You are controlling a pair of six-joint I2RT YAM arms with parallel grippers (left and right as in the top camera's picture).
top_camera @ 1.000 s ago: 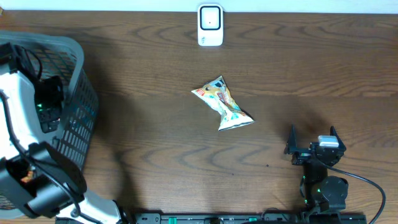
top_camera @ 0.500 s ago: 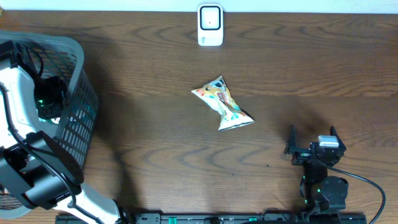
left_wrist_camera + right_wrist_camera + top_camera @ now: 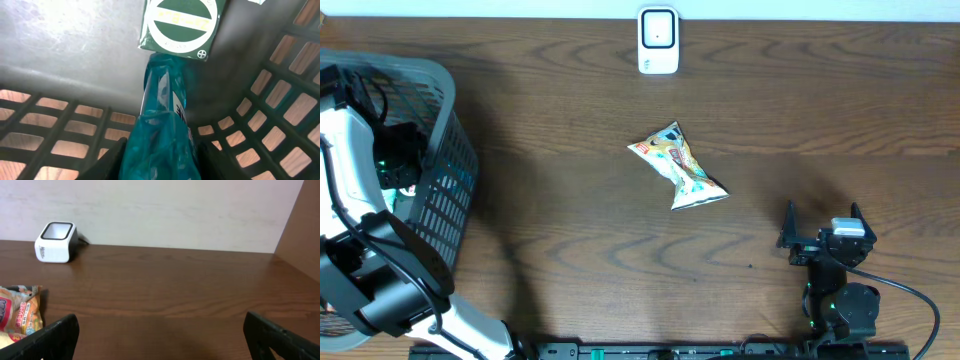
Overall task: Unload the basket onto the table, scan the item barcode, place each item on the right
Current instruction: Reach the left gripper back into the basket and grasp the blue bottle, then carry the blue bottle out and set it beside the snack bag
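My left gripper (image 3: 161, 160) is down inside the grey basket (image 3: 280, 100). Its jaws press both sides of a teal plastic packet (image 3: 162, 125), which lies on the basket floor. A dark green square pack with a white ring (image 3: 181, 22) lies just beyond the packet's far end. No barcode shows on the packet. From overhead, the left arm (image 3: 395, 160) reaches into the basket (image 3: 440, 190) and hides the packet. The white scanner (image 3: 658, 41) stands at the table's far edge. My right gripper (image 3: 820, 230) rests open near the front right, holding nothing.
A crumpled, colourful snack packet (image 3: 678, 167) lies mid-table and shows again at the left edge of the right wrist view (image 3: 17, 315). The scanner (image 3: 55, 242) faces up by the back wall. A brown panel (image 3: 300, 235) rises at the far right.
The left jaws have closed from wide open onto the teal packet. The left arm shifted slightly inside the basket. The right arm and the items on the table stayed still.
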